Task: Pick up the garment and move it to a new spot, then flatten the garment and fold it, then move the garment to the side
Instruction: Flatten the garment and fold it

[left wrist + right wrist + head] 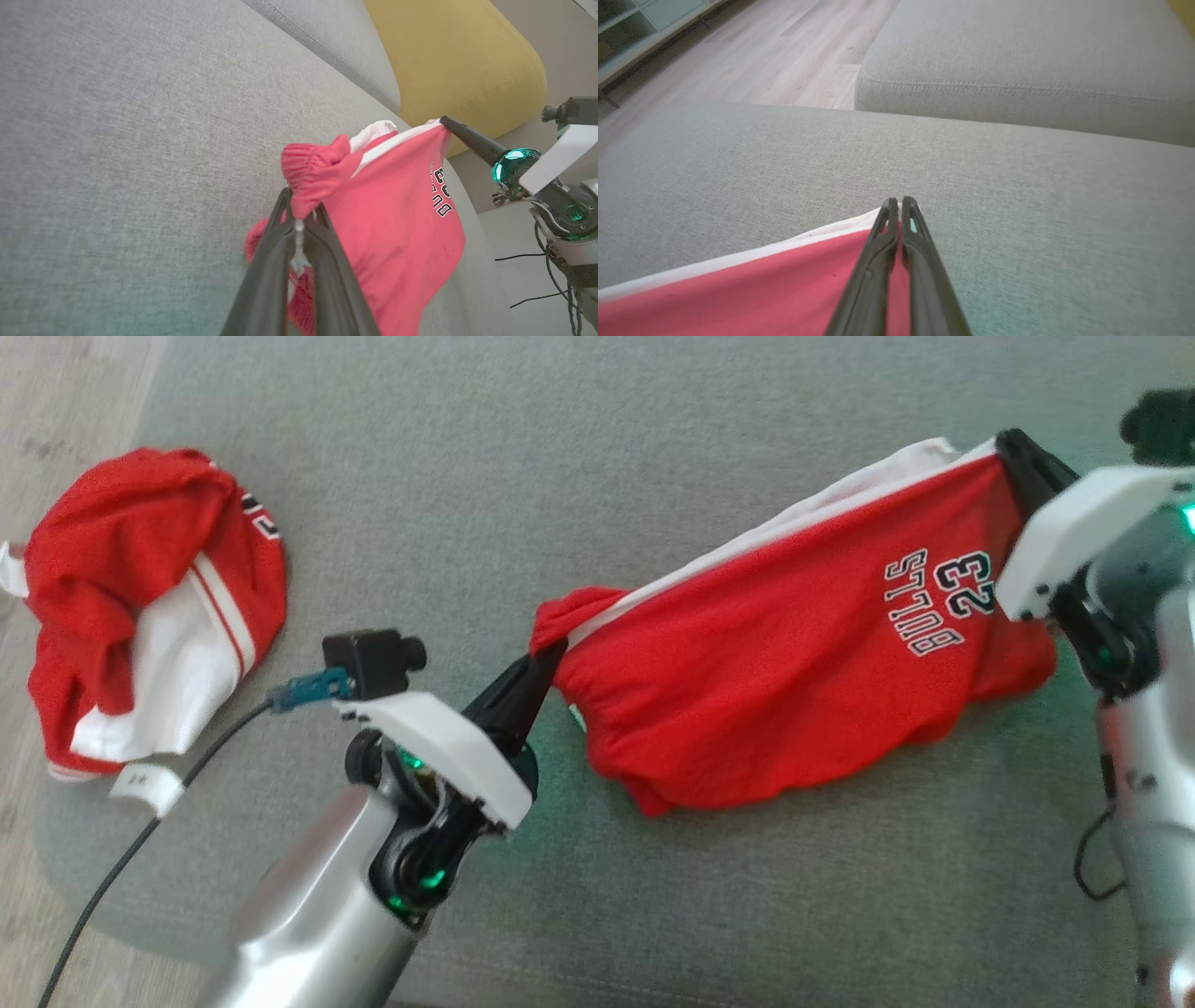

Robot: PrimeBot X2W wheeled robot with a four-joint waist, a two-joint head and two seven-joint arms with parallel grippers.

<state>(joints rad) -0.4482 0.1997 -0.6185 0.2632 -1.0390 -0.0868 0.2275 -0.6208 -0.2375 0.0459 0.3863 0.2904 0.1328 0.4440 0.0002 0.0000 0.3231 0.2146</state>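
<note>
At the far left, a crumpled red-and-white garment [149, 607] is noted lying in a heap near the edge of the grey sofa seat cushion [579, 476], with a small white tag [145, 789] just beside it on the left arm's black cable and wooden floor [56, 392] beyond; this heap is untouched by either arm. Further right, the left end effector [551, 658] is found clenched on the gathered elastic waistband of the red basketball shorts [794, 653], the bunched band being seen pinched between its dark fingers [327, 261] in the left wrist view. The shorts, marked "BULLS 23", are held spread across the middle and right of the cushion, their white-striped upper edge drawn nearly taut between the two arms while the lower edge sags; whether that lower edge rests on the cushion cannot be told with certainty. At the right, the right end effector [1008, 443] is found clamped shut on the opposite corner of the shorts, cloth being visible between its closed tips [899, 205]. A yellow cushion [448, 56] is recorded behind the sofa seat in the left wrist view. The pick-up is judged complete and the work is judged to stand at the relocating or spreading stage. The shorts are not yet laid flat, no fold is present, and the final move to the side is judged outstanding.
</note>
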